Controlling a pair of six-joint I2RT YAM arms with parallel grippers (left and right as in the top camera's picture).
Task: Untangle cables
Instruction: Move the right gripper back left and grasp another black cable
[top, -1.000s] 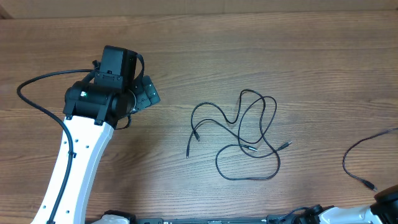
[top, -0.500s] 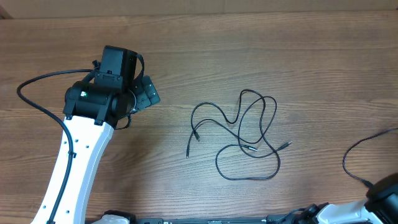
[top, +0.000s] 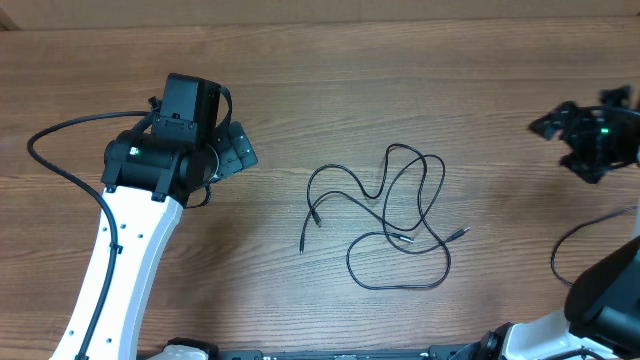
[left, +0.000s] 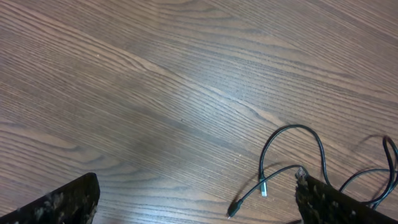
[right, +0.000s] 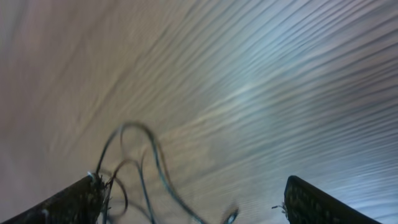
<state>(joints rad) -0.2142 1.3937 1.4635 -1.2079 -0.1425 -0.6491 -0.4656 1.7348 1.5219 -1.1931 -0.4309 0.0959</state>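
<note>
The cables (top: 395, 215) are thin black cords in a loose tangle at the table's middle, with plug tips pointing left and right. My left gripper (top: 235, 150) is open and empty, well left of the tangle. In the left wrist view the cables (left: 292, 155) loop at the lower right, with two plug tips near my open fingers (left: 196, 208). My right gripper (top: 555, 125) hovers at the far right, above and right of the tangle. The right wrist view is motion-blurred. It shows the cables (right: 143, 174) at lower left between my open, empty fingers (right: 193, 205).
The wooden table (top: 400, 90) fills the view. A black wire (top: 560, 255) curves by the right arm's base at the right edge. Another thick wire (top: 60, 135) loops off the left arm at the left.
My right arm has swung up from the bottom right corner to the right side of the table, gripper facing left. The left arm and the cables have not moved.
</note>
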